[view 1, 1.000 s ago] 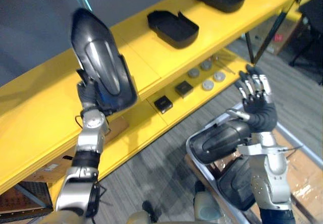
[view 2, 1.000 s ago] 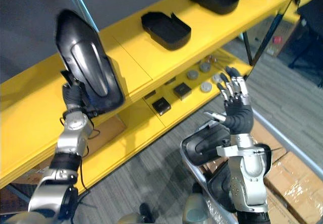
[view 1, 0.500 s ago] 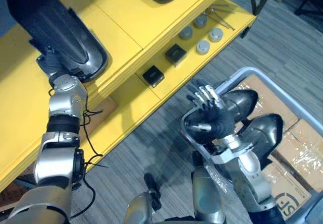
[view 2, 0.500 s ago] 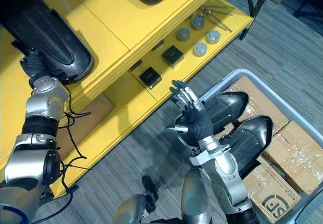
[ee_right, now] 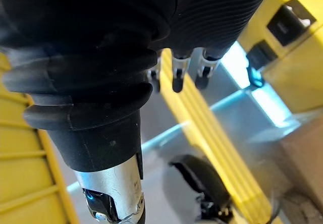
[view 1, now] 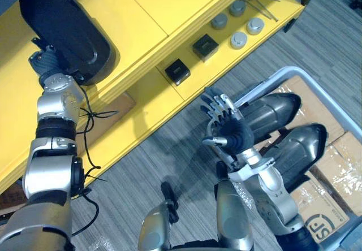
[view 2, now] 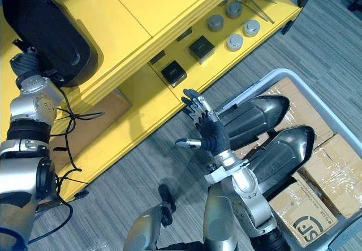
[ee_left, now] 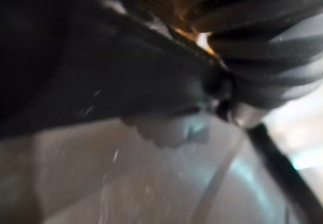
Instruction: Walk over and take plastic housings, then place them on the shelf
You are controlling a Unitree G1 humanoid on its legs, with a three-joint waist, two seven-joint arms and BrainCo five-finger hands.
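A dark grey plastic housing (view 1: 62, 30) lies on the top board of the yellow shelf (view 1: 141, 8), near its front edge. My left hand (view 1: 46, 64) sits against the housing's near end, its fingers tucked behind it. In the left wrist view the housing's dark shell (ee_left: 91, 82) is pressed close. My right hand (view 2: 206, 133) is open with fingers spread, hovering over the floor beside a grey cart (view 1: 261, 85). Two more housings (view 1: 271, 112) (view 1: 300, 152) lie in that cart.
The shelf's lower board carries two black blocks (view 1: 177, 70) (view 1: 205, 46) and several round metal pieces (view 1: 238, 39). Cardboard boxes (view 2: 302, 206) lie under the cart's housings. Grey carpet floor (view 1: 147, 160) runs between the shelf and the cart.
The housing, held upright before the shelf a second ago, now lies on the top board. The camera has tipped downward, bringing the cart and floor into view. My right hand stays open.
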